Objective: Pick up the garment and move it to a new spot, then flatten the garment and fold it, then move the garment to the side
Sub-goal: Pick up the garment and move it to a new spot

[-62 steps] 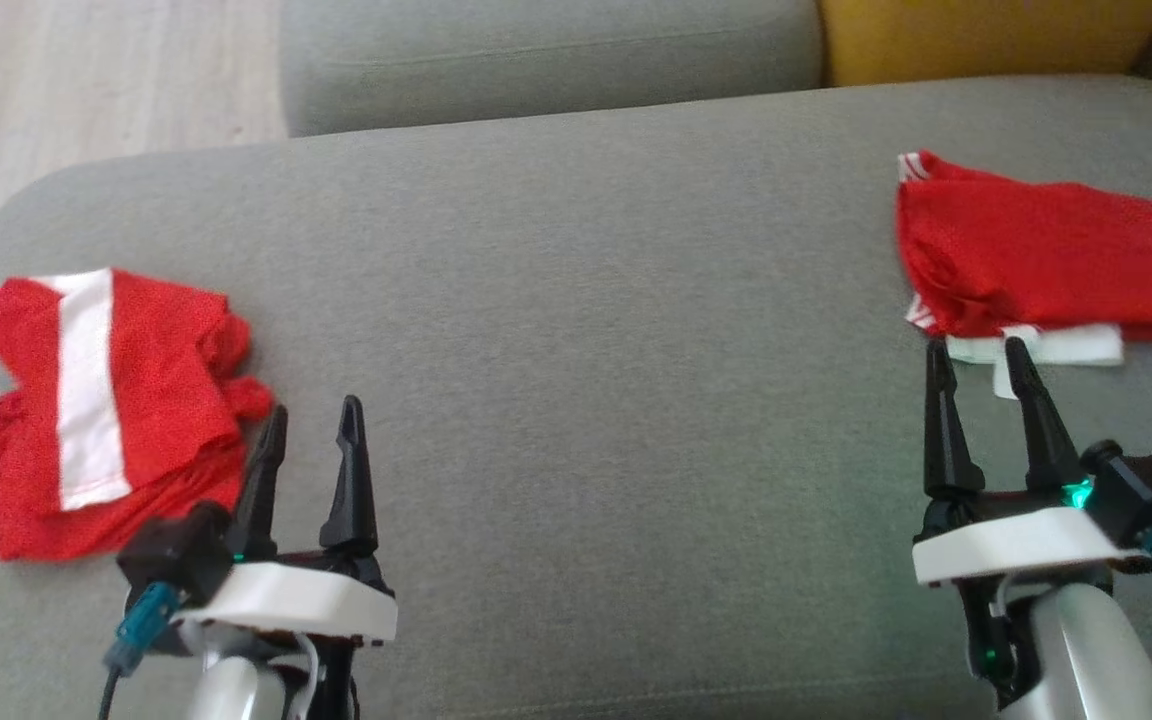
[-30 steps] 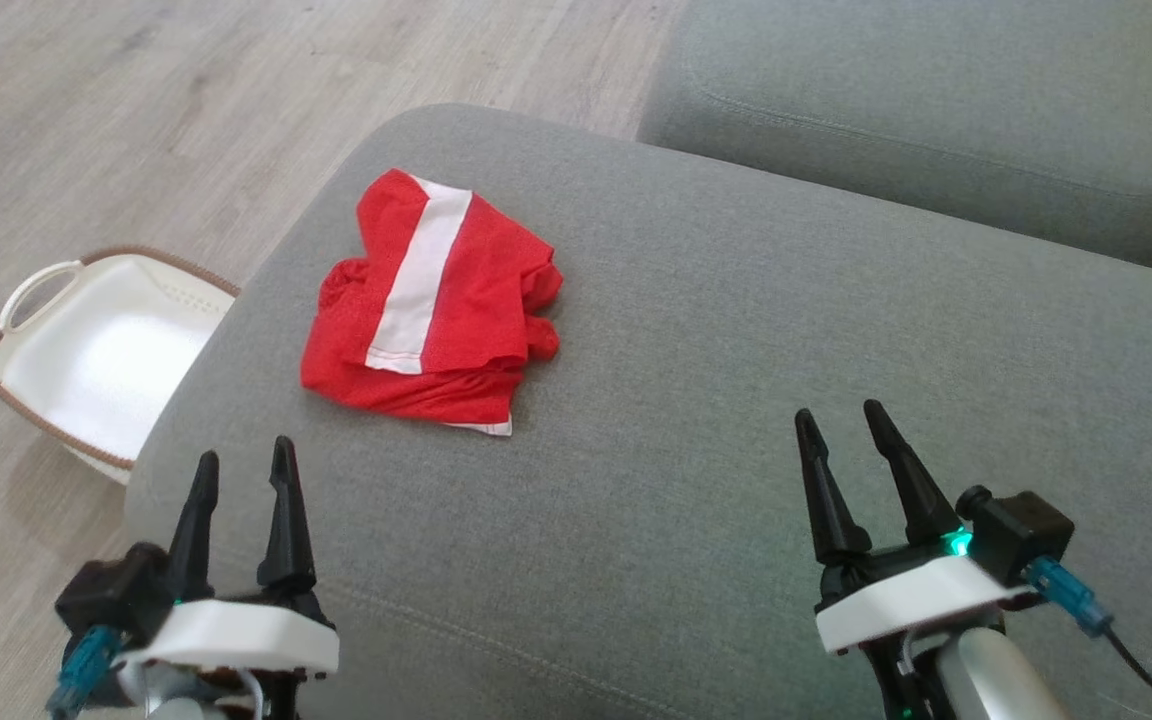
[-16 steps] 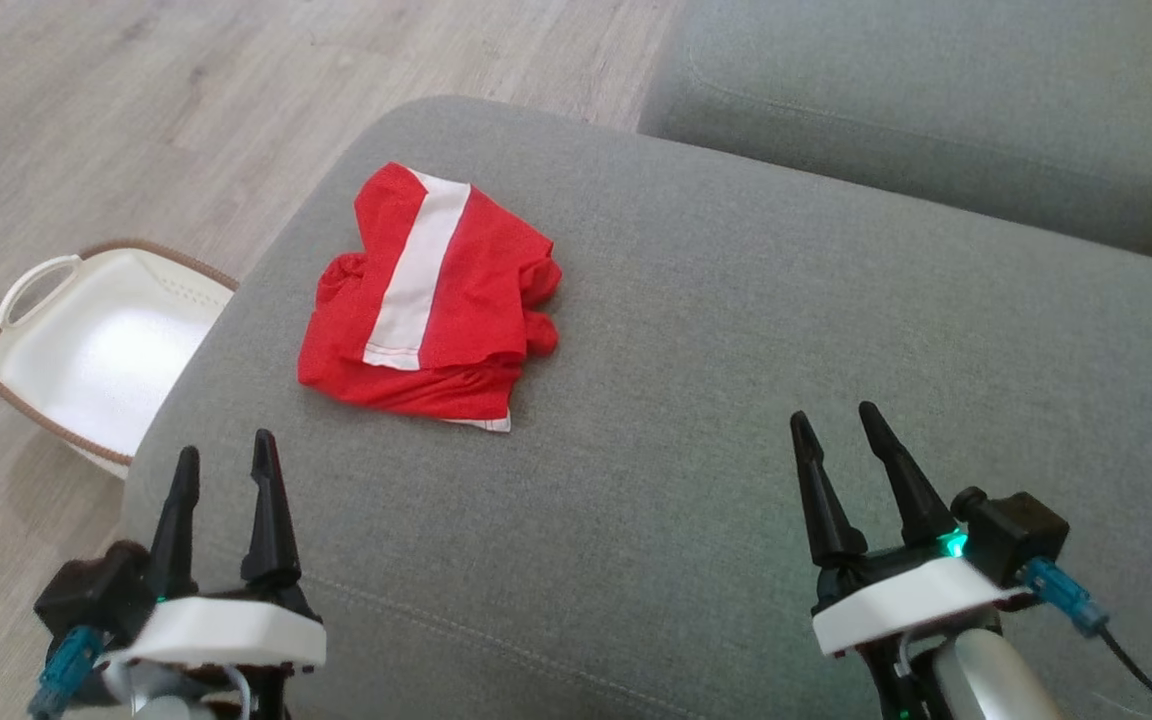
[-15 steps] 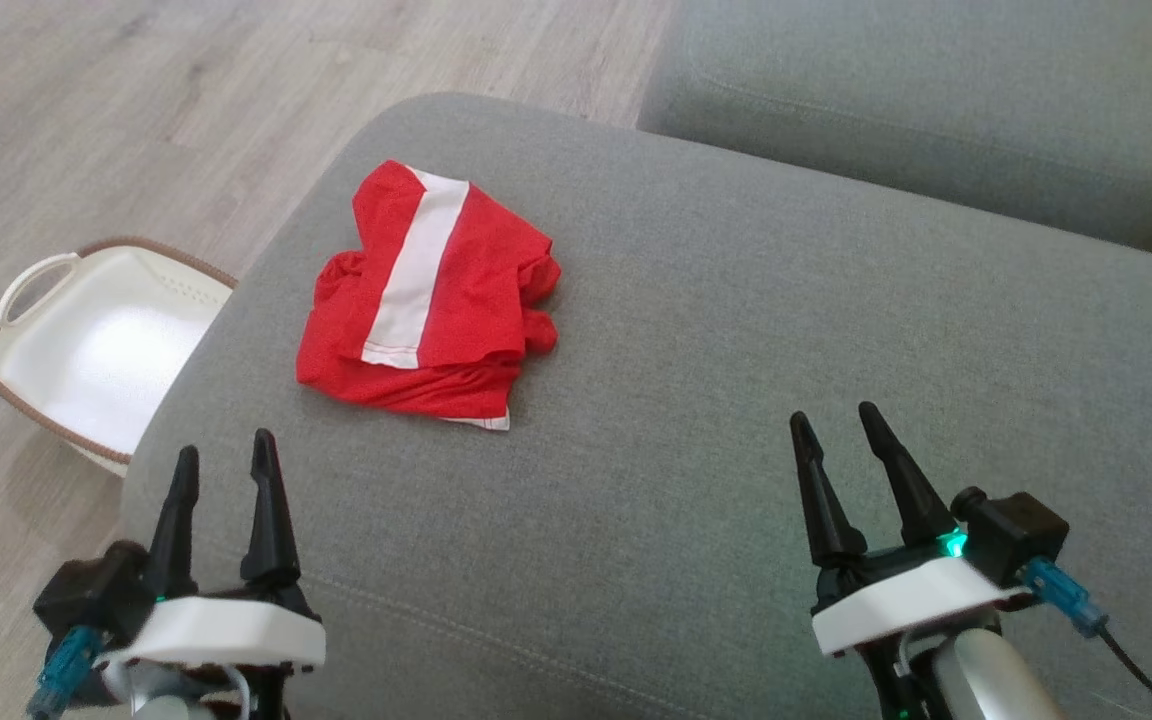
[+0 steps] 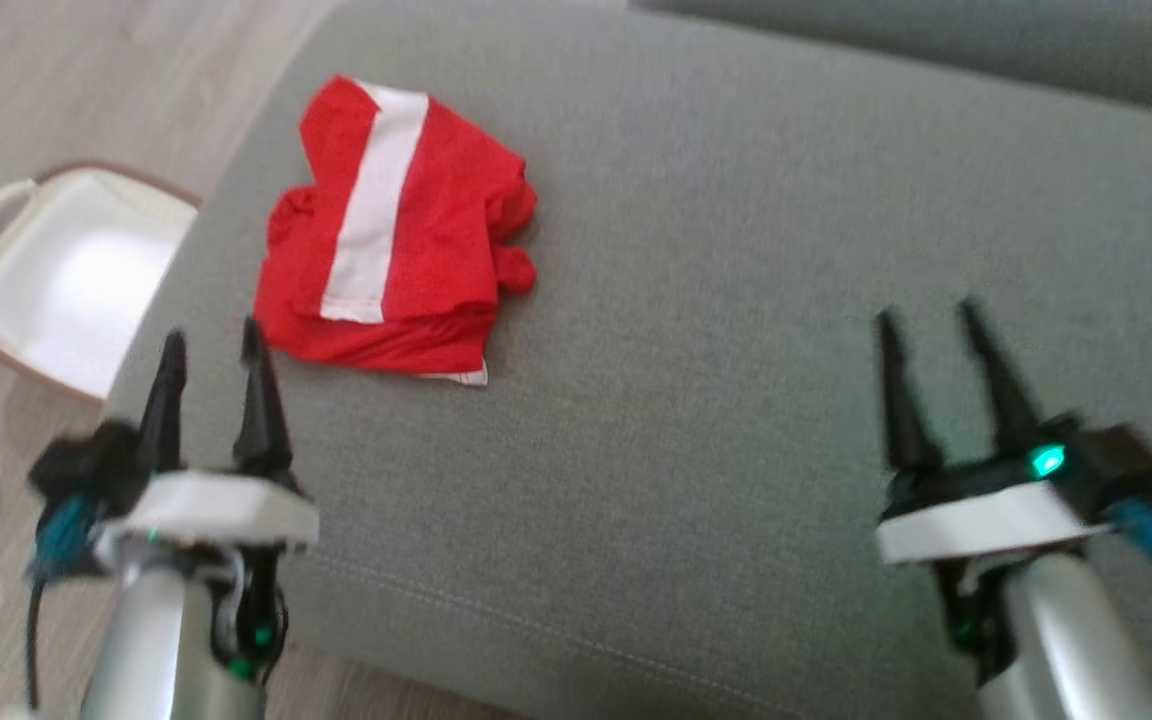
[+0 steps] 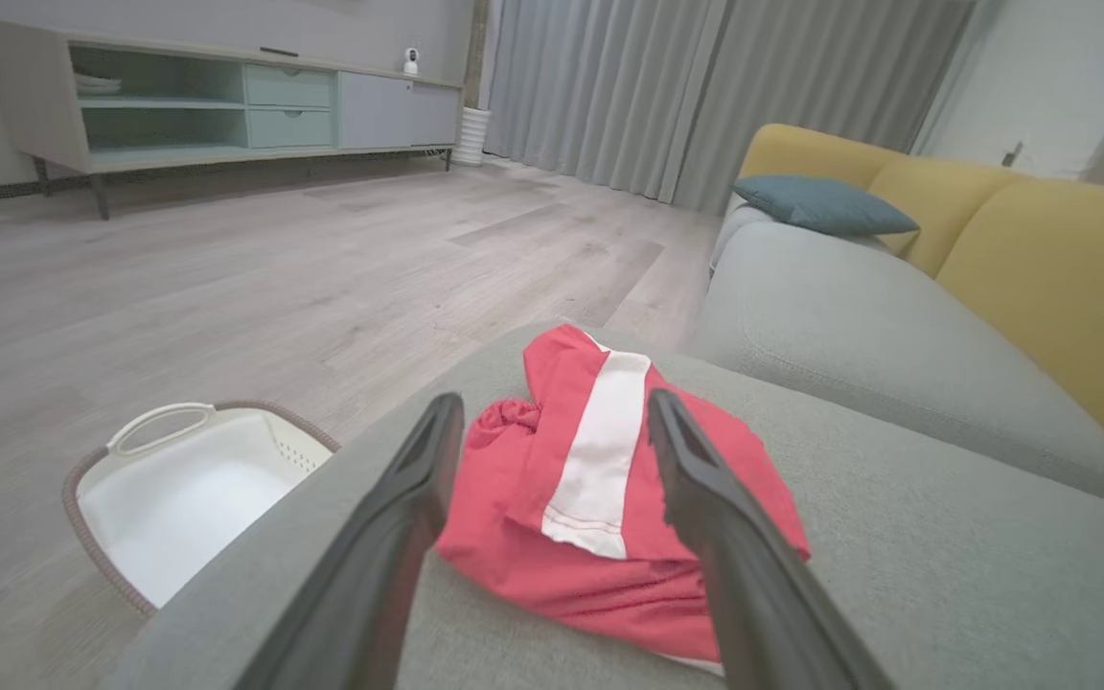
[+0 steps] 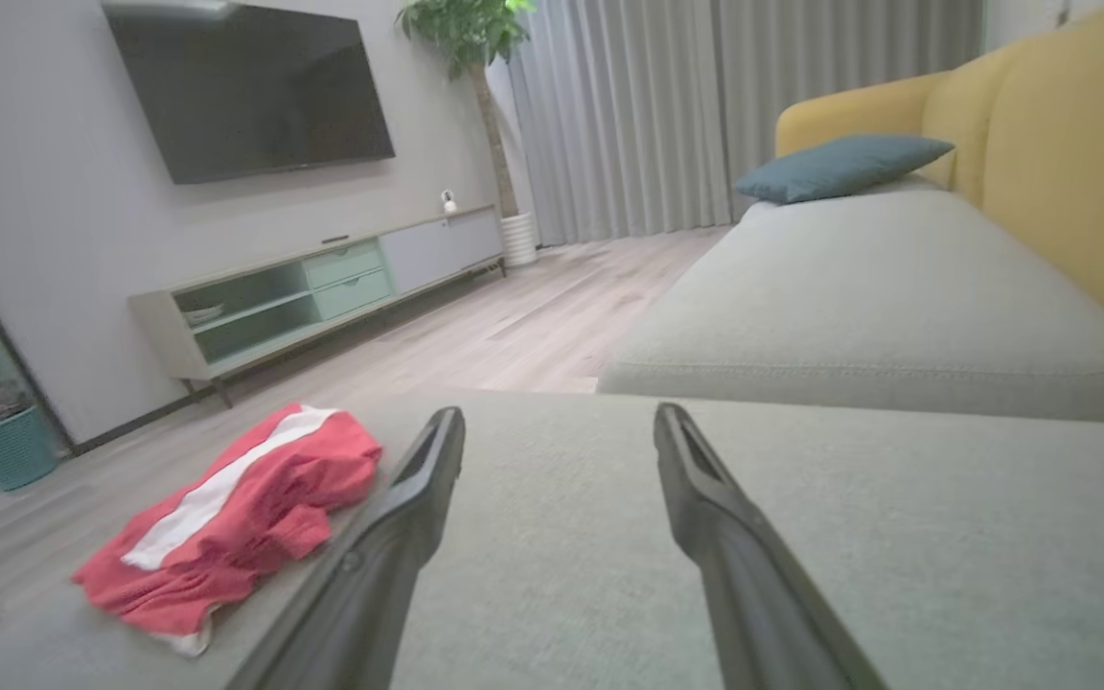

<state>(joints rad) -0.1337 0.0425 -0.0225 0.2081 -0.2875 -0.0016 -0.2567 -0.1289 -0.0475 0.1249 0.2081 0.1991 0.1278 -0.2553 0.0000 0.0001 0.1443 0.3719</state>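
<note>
A crumpled red garment [image 5: 396,230] with a wide white stripe lies near the left end of the grey sofa seat [image 5: 736,300]. My left gripper [image 5: 211,340] hovers open just short of the garment's near left corner, nothing between its fingers. Through the left wrist view the garment [image 6: 600,489] lies straight ahead between the spread fingers [image 6: 389,537]. My right gripper [image 5: 926,315] stands open over bare cushion far to the right of the garment. The right wrist view has the garment [image 7: 236,508] off to its left.
A white laundry basket [image 5: 56,270] with a brown rim stands on the wooden floor beside the sofa's left end, also seen as the basket [image 6: 188,489] from the left wrist. A second grey cushion [image 6: 859,335], yellow backrest [image 6: 1050,278] and a blue pillow [image 6: 820,203] lie beyond.
The head camera has tilted down, shifting the whole picture up. The left gripper has come closer to the garment's near corner. Both grippers stay open.
</note>
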